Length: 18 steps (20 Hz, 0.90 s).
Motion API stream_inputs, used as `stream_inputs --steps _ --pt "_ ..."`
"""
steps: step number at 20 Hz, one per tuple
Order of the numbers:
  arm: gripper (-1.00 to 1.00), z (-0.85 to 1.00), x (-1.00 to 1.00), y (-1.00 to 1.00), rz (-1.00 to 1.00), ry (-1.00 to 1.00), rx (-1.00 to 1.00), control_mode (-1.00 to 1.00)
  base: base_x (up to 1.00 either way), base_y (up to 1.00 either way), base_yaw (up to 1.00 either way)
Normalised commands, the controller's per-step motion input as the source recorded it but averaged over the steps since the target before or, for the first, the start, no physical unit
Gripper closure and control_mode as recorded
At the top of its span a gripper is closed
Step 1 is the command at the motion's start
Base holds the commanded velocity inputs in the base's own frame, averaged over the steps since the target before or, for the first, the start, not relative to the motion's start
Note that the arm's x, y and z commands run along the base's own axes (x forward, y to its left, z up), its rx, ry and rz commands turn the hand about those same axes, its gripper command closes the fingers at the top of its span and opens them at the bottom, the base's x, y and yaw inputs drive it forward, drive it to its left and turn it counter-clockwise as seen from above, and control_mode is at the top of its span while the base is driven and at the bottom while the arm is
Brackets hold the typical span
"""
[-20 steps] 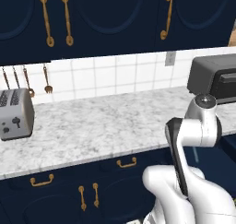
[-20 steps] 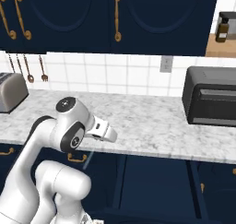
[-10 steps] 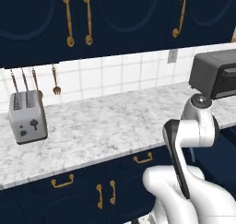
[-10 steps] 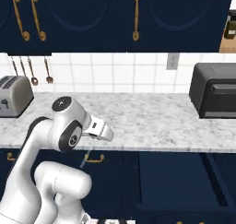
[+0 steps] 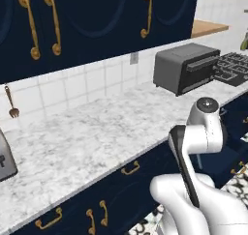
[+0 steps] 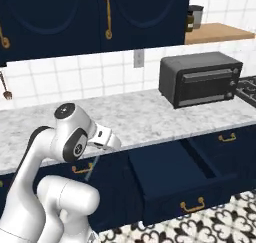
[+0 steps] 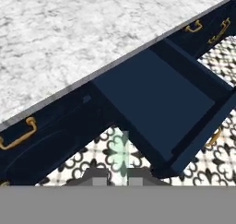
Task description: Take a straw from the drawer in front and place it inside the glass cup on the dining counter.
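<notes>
In the hand view a pale green, see-through straw (image 7: pixel 119 150) stands up between the two dark fingertips, and my gripper (image 7: pixel 118 178) is shut on it. From the right base view, the straw (image 6: pixel 90 169) hangs down from the gripper (image 6: pixel 98 153) in front of the navy cabinets. The drawer (image 6: pixel 176 174) is pulled out to the right of the arm, its inside bare and its brass handle low on the front. Beyond the straw the hand view looks into this drawer (image 7: pixel 156 101). The glass cup and the dining counter are out of view.
A marble counter (image 6: pixel 145 117) runs along the wall with a dark toaster oven (image 6: pixel 200 79) on it. A stove (image 5: pixel 232 66) lies beyond the oven. Patterned floor tiles (image 6: pixel 215 229) lie under the open drawer. Navy wall cabinets (image 5: pixel 97 16) hang overhead.
The whole picture has shifted, so the camera has moved: the toaster has slid off to the left, the toaster oven has come toward the middle. The straw stays in the shut gripper.
</notes>
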Motion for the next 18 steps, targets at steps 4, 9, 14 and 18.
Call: stream_inputs --steps 4,9,14,18 --pt "1.00 0.00 0.00 0.00 0.00 0.00 0.00 1.00 -0.26 0.14 -0.69" --pt "1.00 0.00 0.00 0.00 0.00 0.00 0.00 1.00 -0.28 0.00 -0.75" --pt "1.00 0.00 0.00 0.00 0.00 0.00 0.00 1.00 -0.24 0.07 -0.80" --pt "1.00 0.00 0.00 0.00 0.00 0.00 0.00 1.00 -0.17 0.02 -0.80"
